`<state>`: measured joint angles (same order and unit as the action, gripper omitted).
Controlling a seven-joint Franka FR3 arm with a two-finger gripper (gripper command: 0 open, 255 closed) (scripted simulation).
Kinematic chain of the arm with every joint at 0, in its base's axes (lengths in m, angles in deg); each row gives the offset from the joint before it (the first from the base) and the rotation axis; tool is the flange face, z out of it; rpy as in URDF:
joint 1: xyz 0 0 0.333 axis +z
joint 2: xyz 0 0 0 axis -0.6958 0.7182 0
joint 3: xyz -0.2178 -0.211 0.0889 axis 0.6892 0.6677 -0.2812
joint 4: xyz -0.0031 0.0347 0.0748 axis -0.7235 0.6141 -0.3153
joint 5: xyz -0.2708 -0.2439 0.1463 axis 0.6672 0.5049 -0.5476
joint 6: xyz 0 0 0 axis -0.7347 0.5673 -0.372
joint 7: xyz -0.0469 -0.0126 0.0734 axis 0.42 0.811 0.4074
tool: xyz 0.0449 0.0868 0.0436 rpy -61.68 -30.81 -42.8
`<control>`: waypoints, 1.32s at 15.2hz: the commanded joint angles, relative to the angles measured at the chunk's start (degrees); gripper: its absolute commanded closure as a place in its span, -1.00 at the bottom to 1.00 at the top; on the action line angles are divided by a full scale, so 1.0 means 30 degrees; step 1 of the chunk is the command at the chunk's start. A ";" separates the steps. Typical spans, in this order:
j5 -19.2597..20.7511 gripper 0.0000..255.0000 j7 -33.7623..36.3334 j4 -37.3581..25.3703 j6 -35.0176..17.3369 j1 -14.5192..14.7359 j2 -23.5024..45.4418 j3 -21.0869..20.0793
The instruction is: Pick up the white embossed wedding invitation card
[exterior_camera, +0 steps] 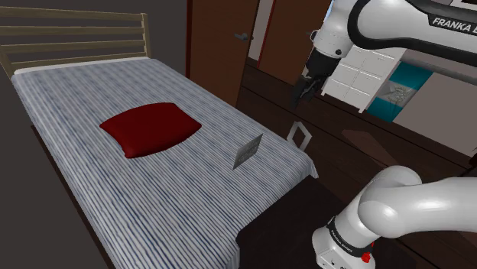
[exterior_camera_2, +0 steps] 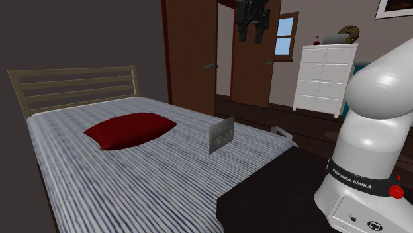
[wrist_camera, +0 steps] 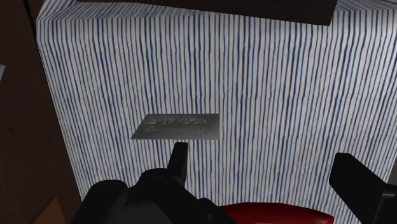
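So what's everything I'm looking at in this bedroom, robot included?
card: one, grey, embossed, standing on edge on the bed near its foot corner
pillow: one, dark red, middle of the bed
bed: one, blue-and-white striped cover
headboard: one, pale, slatted, at the bed's far end
dresser: one, white, against the far wall
doors: two, brown, beyond the bed
window: one, small, blue panes, beside the doors
stand: one, dark top, by the bed's foot
arm: one, white, on the stand
gripper: one, black, open, raised in the air clear of the card
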<state>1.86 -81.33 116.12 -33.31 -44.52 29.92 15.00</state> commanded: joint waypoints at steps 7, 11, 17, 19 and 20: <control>-0.1246 -1.00 0.5209 0.0426 -0.2638 -0.1260 0.3361 -0.1601; -0.1872 -1.00 0.8543 0.0303 -0.4407 -0.2034 0.5943 -0.2441; -0.2499 -1.00 1.3311 -0.0332 -0.7013 -0.3013 1.0101 -0.3230; -0.2653 -1.00 1.4822 -0.0634 -0.7858 -0.3265 1.1520 -0.3342; -0.2727 -1.00 1.5558 -0.0798 -0.8275 -0.3372 1.2229 -0.3365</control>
<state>-6.12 -37.38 114.53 -56.78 -54.31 64.09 5.15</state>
